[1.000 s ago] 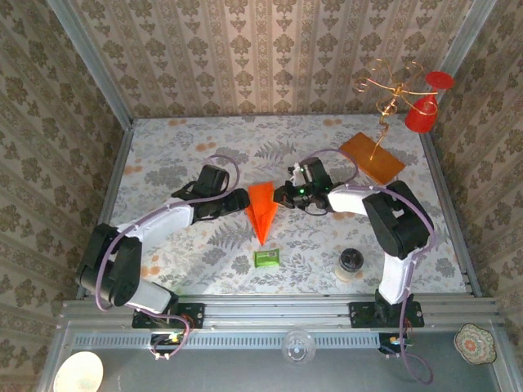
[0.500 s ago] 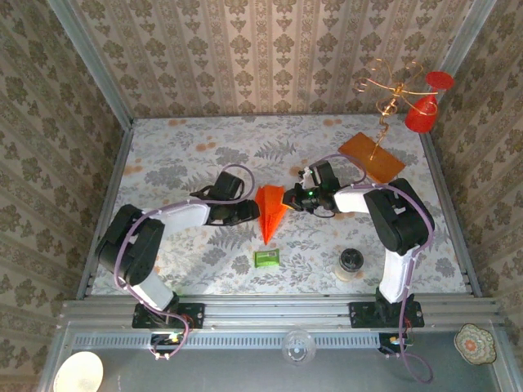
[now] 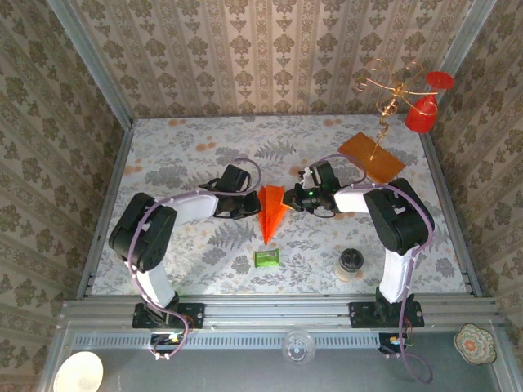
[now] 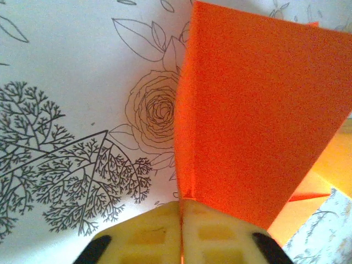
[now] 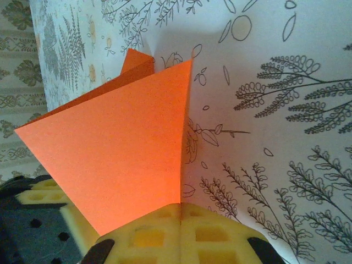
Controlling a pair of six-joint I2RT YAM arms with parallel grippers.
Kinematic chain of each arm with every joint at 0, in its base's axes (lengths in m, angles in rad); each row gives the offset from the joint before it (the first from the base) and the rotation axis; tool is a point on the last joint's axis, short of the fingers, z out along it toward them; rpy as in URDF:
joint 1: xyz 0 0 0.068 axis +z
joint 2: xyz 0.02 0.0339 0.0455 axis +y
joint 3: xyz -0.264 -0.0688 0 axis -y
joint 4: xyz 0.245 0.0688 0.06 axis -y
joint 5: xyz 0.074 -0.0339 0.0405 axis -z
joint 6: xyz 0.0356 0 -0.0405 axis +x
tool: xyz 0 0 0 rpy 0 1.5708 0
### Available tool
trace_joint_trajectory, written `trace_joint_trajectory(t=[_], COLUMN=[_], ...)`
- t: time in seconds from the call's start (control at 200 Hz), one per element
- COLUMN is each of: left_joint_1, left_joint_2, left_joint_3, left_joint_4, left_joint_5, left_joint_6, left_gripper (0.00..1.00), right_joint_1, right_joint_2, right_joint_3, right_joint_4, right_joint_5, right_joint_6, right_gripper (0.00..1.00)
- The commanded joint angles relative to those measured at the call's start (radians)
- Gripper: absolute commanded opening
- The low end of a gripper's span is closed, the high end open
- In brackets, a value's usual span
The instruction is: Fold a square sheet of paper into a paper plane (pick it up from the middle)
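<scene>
Since earlier frame, left arm swung in; left gripper went from open to clenched on paper plane. On table: 2 arms, 1 plane, 1 green packet. Plane at table centre between grippers, long axis near-far, nose toward arm bases. Right gripper clenched on opposite wing; both equally near.

Soft, even light fills the top view, sharp throughout. In the wrist views the paper plane glows saturated and grainy, with blur just below it
</scene>
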Motion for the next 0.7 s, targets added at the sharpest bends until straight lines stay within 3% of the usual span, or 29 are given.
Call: trace_joint_trajectory(t=[0.0,0.495,0.6,0.695], left_joint_1=[0.010,0.034,0.032,0.028], left_joint_2=[0.008,-0.055,-0.042,-0.041], left_joint_3=[0.020,-0.073,-0.065,-0.027], left_joint_4=[-0.026,-0.015,-0.031,-0.081], left_joint_5=[0.009,-0.051,-0.052,-0.059], left_joint_6=[0.008,-0.043,-0.061,-0.051], left_gripper=[0.03,0.00,0.03,0.12], right_joint_1=[-0.013,-0.035,-0.033,-0.031], right_joint_2=[0.012,0.000,0.016,0.024], right_joint_3=[-0.004,-0.016,-0.015,-0.013], right_joint_4=[-0.022,-0.050,-0.041,-0.039], right_joint_5=[-0.015,-0.002,-0.014,-0.030], right_joint_6=[-0.017,-0.019,-0.016,-0.014], right_gripper=[0.00,0.00,0.00,0.01])
